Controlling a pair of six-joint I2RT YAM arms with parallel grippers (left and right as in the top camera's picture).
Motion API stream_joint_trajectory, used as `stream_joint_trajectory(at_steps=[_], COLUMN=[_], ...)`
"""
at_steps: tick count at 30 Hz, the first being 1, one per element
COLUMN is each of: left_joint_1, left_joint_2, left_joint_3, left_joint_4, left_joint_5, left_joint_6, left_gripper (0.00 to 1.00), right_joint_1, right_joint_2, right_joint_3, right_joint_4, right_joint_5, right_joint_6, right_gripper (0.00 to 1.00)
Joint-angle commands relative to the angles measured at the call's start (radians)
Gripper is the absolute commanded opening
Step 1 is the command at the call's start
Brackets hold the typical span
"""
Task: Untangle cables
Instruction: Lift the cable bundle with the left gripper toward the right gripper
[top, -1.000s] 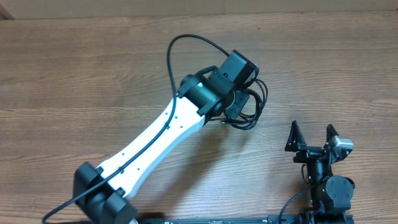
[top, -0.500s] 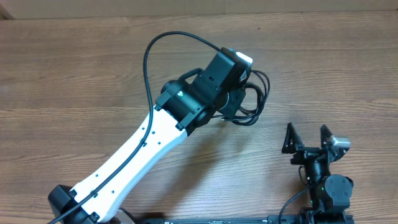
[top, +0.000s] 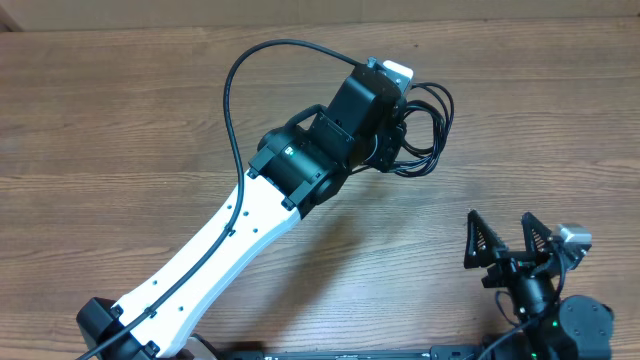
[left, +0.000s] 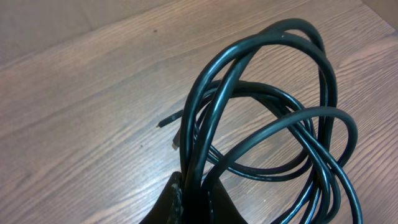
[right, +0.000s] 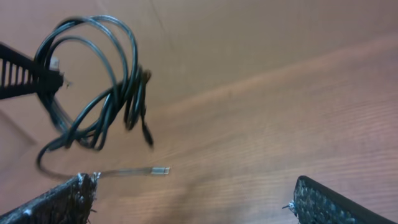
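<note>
The cables (top: 428, 128) are a bundle of thin, glossy black cords wound into several overlapping loops. They hang above the wood-grain counter (top: 120, 120), at the tip of the left arm (top: 230, 240). In the left wrist view the loops (left: 273, 124) cross over one another in a loose knot, and a small plug end (left: 175, 142) shows beside them, well above the counter surface. From the right wrist view the coil (right: 106, 93) hangs in the air. One strand trails down to a silvery plug tip (right: 161, 169) dangling above the counter.

The left end effector (left: 194, 196) is clamped on the cables, its dark fingers pinched together around a few strands at the bottom of the coil. The white left arm reaches diagonally from the near left corner toward the far right, and its own thicker black wiring (top: 235, 90) arches above it. The right end effector (top: 505, 240) stands near the front right edge with its fingers spread wide apart, holding nothing and well apart from the coil.
</note>
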Motion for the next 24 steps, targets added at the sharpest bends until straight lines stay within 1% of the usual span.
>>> stream_joint_trajectory(at_steps=[1, 4, 5, 6, 8, 11, 14, 16, 18, 22, 24], left_joint_1=[0.005, 0.005, 0.005, 0.005, 0.005, 0.005, 0.005, 0.005, 0.008, 0.036, 0.066], left_joint_2=[-0.031, -0.031, -0.031, -0.031, -0.031, -0.031, -0.031, -0.032, -0.032, -0.038, -0.047], left_joint_3=[0.034, 0.034, 0.034, 0.034, 0.034, 0.034, 0.034, 0.034, 0.034, 0.034, 0.034], left_joint_4=[0.012, 0.009, 0.008, 0.009, 0.010, 0.010, 0.012, 0.018, 0.019, 0.024, 0.032], left_joint_5=[0.021, 0.069, 0.077, 0.080, 0.080, 0.081, 0.082, 0.082, 0.111, 0.135, 0.183], left_joint_6=[0.122, 0.320, 0.359, 0.443, 0.491, 0.537, 0.589, 0.587, 0.587, 0.565, 0.540], left_gripper=[0.04, 0.04, 0.04, 0.04, 0.04, 0.04, 0.04, 0.04, 0.04, 0.04, 0.04], right_joint_1=[-0.003, -0.003, -0.003, -0.003, -0.003, -0.003, -0.003, -0.003, -0.003, -0.003, -0.003], right_joint_2=[0.095, 0.205, 0.235, 0.305, 0.369, 0.469, 0.549, 0.586, 0.640, 0.687, 0.705], right_joint_3=[0.110, 0.217, 0.247, 0.325, 0.398, 0.505, 0.574, 0.594, 0.602, 0.602, 0.602], right_joint_4=[-0.074, -0.166, -0.188, -0.244, -0.295, -0.365, -0.391, -0.391, -0.391, -0.376, -0.350], right_joint_5=[-0.037, -0.037, -0.037, -0.037, -0.039, -0.088, -0.164, -0.193, -0.198, -0.198, -0.212], right_joint_6=[0.010, 0.010, 0.009, 0.010, 0.010, 0.010, 0.013, 0.013, 0.029, 0.124, 0.171], right_gripper=[1.00, 1.00, 1.00, 1.00, 1.00, 1.00, 1.00, 1.00, 1.00, 1.00, 1.00])
